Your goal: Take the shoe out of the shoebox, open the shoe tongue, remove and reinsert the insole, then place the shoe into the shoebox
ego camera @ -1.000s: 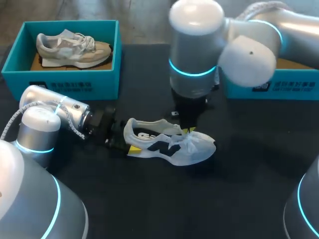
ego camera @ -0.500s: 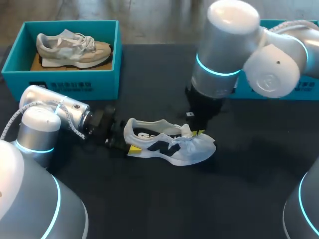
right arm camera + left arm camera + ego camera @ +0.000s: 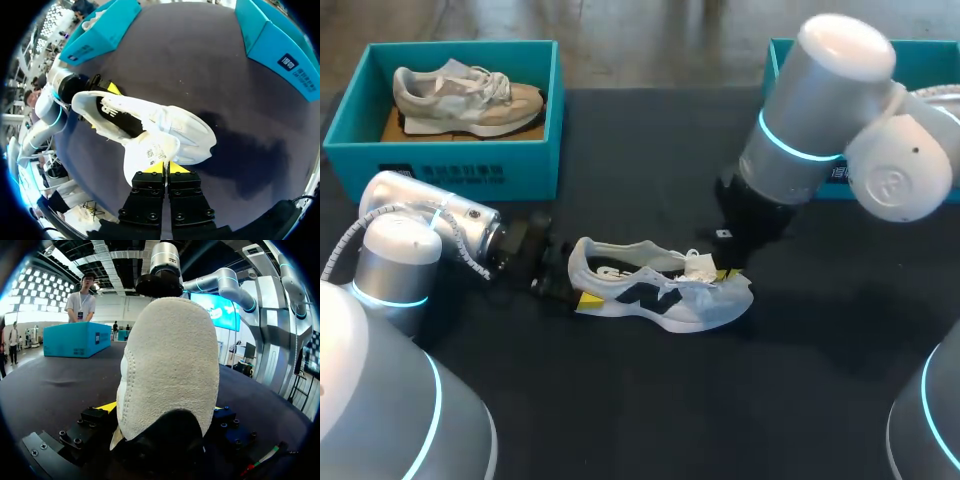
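Observation:
A white shoe [image 3: 655, 295] with dark side marks stands upright on the black table [image 3: 620, 400], toe to the right. My left gripper [image 3: 575, 287] lies low at its heel [image 3: 170, 365], one yellow-tipped finger on each side, gripping it. My right gripper [image 3: 722, 272] hangs over the front of the shoe, its tips together on the white tongue [image 3: 150, 152], which is pulled out toward the toe so its label shows. The shoe [image 3: 185, 125] lies just ahead of that right gripper [image 3: 165, 168]. The insole shows inside the shoe.
A teal shoebox [image 3: 450, 165] at the back left holds a grey and beige shoe [image 3: 470, 95]. A second teal shoebox [image 3: 920, 175] stands at the back right, mostly hidden behind my right arm. Bare black table lies in front of the shoe.
My right arm has swung to the right, drawing the tongue forward over the toe. The shoe and my left arm have stayed put.

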Controlling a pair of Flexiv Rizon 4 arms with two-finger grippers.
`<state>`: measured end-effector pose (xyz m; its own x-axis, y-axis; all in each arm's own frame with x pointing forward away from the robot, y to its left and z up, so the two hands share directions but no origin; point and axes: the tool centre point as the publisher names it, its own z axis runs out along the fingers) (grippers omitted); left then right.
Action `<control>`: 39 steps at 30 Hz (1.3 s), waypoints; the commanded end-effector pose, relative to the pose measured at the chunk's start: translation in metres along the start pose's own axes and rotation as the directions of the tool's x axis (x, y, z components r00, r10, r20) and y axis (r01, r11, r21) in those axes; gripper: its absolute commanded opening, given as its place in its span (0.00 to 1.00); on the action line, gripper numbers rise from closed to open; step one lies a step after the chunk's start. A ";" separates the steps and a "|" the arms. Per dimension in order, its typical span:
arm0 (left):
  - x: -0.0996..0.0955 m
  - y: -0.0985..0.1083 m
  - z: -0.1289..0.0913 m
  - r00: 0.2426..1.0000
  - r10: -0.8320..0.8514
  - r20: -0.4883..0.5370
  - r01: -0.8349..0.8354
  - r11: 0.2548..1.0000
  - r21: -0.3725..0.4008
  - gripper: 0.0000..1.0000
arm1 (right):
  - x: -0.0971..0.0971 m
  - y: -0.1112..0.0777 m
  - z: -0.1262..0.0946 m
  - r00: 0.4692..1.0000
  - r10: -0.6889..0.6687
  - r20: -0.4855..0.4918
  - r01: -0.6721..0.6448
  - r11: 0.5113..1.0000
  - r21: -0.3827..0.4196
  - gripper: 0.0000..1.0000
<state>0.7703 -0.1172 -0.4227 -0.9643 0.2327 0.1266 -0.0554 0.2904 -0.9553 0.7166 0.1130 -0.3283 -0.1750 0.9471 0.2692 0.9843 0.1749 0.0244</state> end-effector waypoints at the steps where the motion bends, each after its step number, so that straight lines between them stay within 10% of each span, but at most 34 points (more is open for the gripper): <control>1: 0.000 0.000 0.000 1.000 -0.001 0.000 0.001 1.000 -0.002 0.00 | -0.002 -0.006 -0.003 0.998 0.015 -0.054 -0.016 1.000 -0.017 0.97; 24: 0.000 0.000 0.000 1.000 -0.001 0.000 0.001 1.000 -0.002 0.00 | 0.079 -0.021 -0.077 0.980 0.088 0.177 -0.061 0.986 -0.155 1.00; 39: 0.000 0.000 0.000 1.000 -0.001 0.000 0.001 1.000 -0.002 0.00 | 0.138 -0.007 -0.094 0.957 -0.113 0.267 0.138 0.987 -0.077 1.00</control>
<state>0.7703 -0.1171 -0.4228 -0.9643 0.2325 0.1268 -0.0555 0.2906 -0.9552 0.6799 0.1997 -0.2014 -0.2834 0.9463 0.1559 0.9513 0.2568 0.1707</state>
